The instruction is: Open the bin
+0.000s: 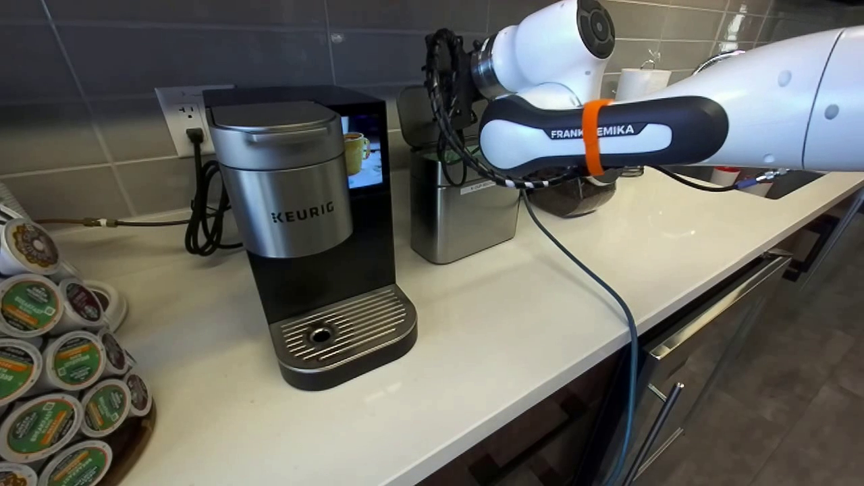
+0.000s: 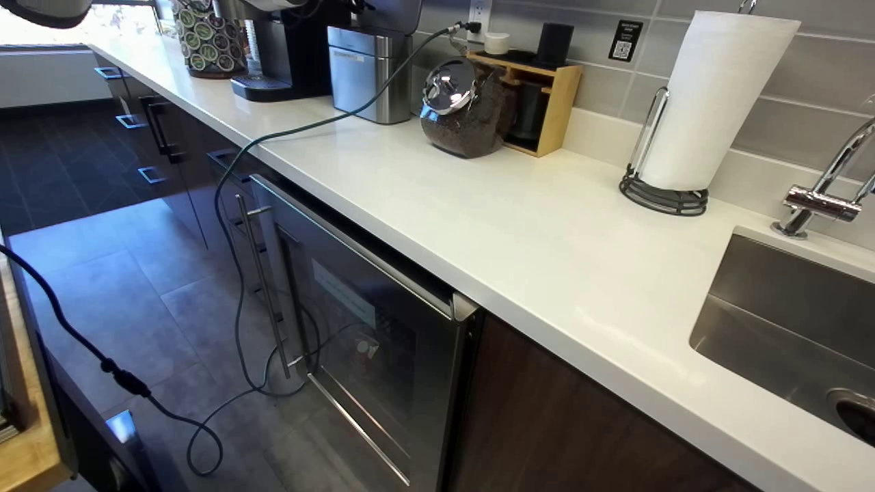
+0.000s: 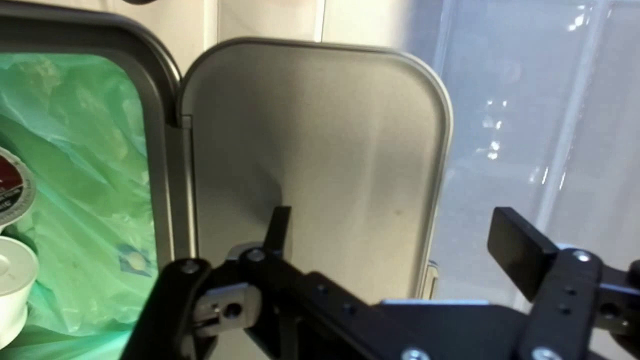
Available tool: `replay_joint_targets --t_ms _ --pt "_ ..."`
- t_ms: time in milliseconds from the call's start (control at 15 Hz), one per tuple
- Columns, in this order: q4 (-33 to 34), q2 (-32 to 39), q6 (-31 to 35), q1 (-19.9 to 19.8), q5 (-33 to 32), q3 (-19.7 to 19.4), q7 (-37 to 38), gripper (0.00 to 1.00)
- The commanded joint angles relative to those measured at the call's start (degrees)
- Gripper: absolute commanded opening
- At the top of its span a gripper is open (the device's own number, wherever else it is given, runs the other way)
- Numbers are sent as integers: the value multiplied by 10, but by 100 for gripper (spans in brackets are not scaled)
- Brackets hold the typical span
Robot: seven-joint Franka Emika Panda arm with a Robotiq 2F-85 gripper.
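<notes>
The bin is a small brushed-steel box on the counter; it shows in both exterior views (image 1: 462, 223) (image 2: 362, 78). Its flat lid stands raised at the back in both exterior views (image 1: 414, 118) (image 2: 400, 15). In the wrist view the lid's inner face (image 3: 340, 150) is spread wide beside the bin's dark rim (image 3: 165, 200), and the hinge lies between them. A green bag (image 3: 95, 185) lines the bin, with used pods (image 3: 12, 285) in it. My gripper (image 3: 397, 227) is open and empty, its fingers apart in front of the lid, one on each side of the lid's outer edge.
The Keurig coffee maker (image 1: 304, 202) stands close beside the bin. A dark round jar (image 2: 461, 116) and a wooden rack (image 2: 557, 109) stand on its other side. A blue cable (image 1: 601, 283) hangs over the counter edge. A pod stand (image 1: 61, 378) is at the counter's end.
</notes>
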Motion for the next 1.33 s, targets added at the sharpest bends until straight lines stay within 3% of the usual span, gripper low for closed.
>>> replay_joint_targets --t_ms 0,267,467,733,933,1067,1267 --pt "60 36 -38 -15 -17 -40 64 100" --pt "51 18 -46 -14 -9 -30 52 100" --pt "28 -23 -54 -27 4 22 -33 100" --pt "57 -86 -153 -96 -8 200 -217 100" --pt "16 -147 -226 -125 21 287 -349 100" --pt "-25 -188 -286 -139 40 306 -410 100" --pt "-100 -239 -365 -147 33 300 -443 100"
